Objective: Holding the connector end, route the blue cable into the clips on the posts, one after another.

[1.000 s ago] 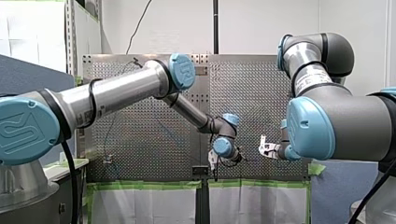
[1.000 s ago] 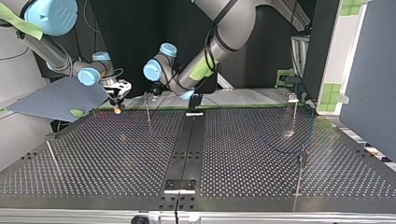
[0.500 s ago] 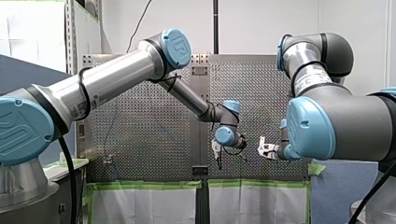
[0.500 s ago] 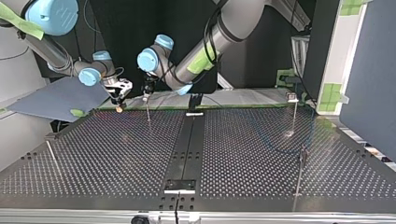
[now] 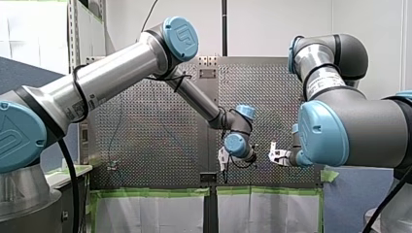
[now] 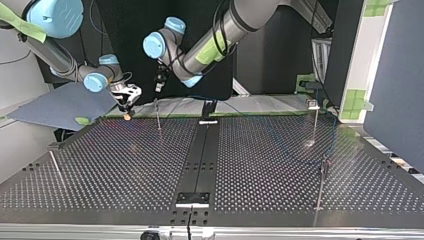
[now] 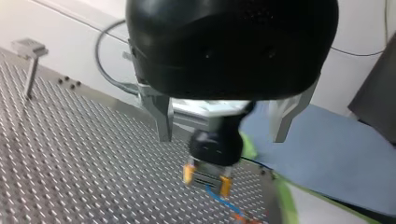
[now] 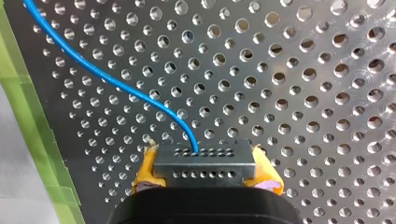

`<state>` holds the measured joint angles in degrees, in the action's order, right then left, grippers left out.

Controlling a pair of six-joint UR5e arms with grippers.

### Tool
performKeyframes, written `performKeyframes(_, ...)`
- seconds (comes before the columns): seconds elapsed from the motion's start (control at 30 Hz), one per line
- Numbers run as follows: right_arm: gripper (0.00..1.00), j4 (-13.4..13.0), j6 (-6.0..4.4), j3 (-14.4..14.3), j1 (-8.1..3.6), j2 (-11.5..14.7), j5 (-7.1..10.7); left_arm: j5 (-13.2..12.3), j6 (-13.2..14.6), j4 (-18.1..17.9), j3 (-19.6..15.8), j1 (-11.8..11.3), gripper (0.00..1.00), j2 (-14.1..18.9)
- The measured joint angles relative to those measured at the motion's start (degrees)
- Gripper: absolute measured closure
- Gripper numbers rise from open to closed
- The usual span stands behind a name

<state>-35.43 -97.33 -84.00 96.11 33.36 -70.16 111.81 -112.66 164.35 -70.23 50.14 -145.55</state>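
2 silver-grey arms with light blue joint caps [image 5: 180, 31], my left arm [image 5: 111, 80] looped by thin black cable [image 5: 78, 90] and green tape [image 6: 212, 50], my right arm [image 5: 362, 128] with a white label [image 5: 323, 83], left gripper [image 7: 222, 137] black-domed, metal fingers [image 7: 163, 121], right gripper [image 8: 205, 163] yellow-padded

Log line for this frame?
right gripper: shut on connector | blue cable: runs from connector over table | left gripper: open, empty

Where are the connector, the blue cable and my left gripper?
connector [image 8: 205, 163], right wrist view, middle of its grey face.
blue cable [image 8: 121, 85], right wrist view, mid-run ahead of the connector.
left gripper [image 7: 222, 137], left wrist view, gap between its open metal fingers.
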Motion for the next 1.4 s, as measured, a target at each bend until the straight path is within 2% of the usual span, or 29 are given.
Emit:
performKeyframes(0.13, 1.0, 0.0, 0.01, -0.01, 0.15, 0.0, -0.02, -1.27, -1.92, -0.57, -2.14, -0.62, 0.0, -0.01)
performKeyframes(0.27, 1.0, 0.0, 0.02, -0.03, 0.24, 0.0, 0.0, -3.52, -3.32, -2.62, -3.98, -2.28, 0.0, -0.02)
performKeyframes(0.47, 1.0, 0.0, 0.02, -0.02, 0.26, 0.0, -0.01, -6.89, -4.3, -4.45, -4.46, -4.01, 0.0, -1.96)
performKeyframes(0.67, 1.0, 0.0, 0.02, -0.01, 0.06, 0.0, -0.03, -8.48, -4.68, -6.05, -4.39, -4.31, 0.0, -4.73)
performKeyframes(0.97, 1.0, -0.13, 0.02, 0.0, 0.21, 0.0, -0.08, -11.09, -5.44, -9.84, -3.64, -4.13, 0.0, -5.47)
performKeyframes(1.13, 1.0, -0.11, 0.02, 0.01, 0.28, 0.0, -0.08, -11.4, -5.59, -9.99, -1.12, -3.64, 0.0, -5.47)
performKeyframes(1.4, 1.0, -0.05, 0.02, 0.01, 0.35, 0.0, -0.08, -9.68, -5.53, -9.03, 1.15, -4.09, 0.0, -5.51)
